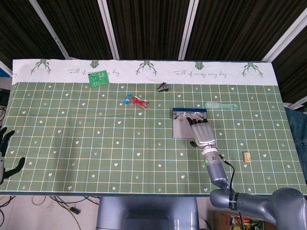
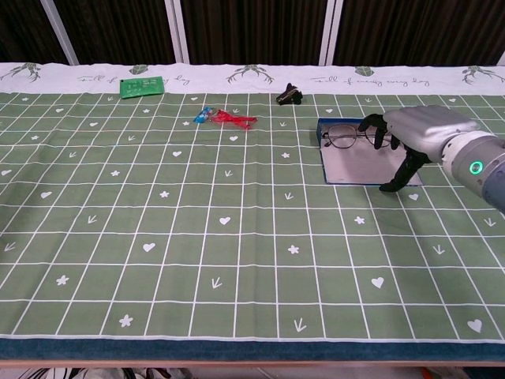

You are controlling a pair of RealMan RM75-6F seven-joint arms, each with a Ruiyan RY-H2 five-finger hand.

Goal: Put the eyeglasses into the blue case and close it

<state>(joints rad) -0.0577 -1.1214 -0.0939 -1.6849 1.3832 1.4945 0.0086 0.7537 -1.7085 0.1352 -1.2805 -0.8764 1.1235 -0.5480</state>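
Eyeglasses point(image 2: 350, 136) lie in the open blue case point(image 2: 347, 167) under my right hand's point(image 2: 406, 134) spread, empty fingers; closing carelessly, I could snag them.

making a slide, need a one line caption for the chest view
Right hand hovers with fingers spread over the open blue case where the eyeglasses lie, lid not yet closed.

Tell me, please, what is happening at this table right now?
The right robot hand hangs over the open blue case, fingers spread and curved down at its far right end. The eyeglasses already lie in the case's far end, and nothing is gripped. The case is not yet closed. The left robot hand sits idle at the table's near left edge.
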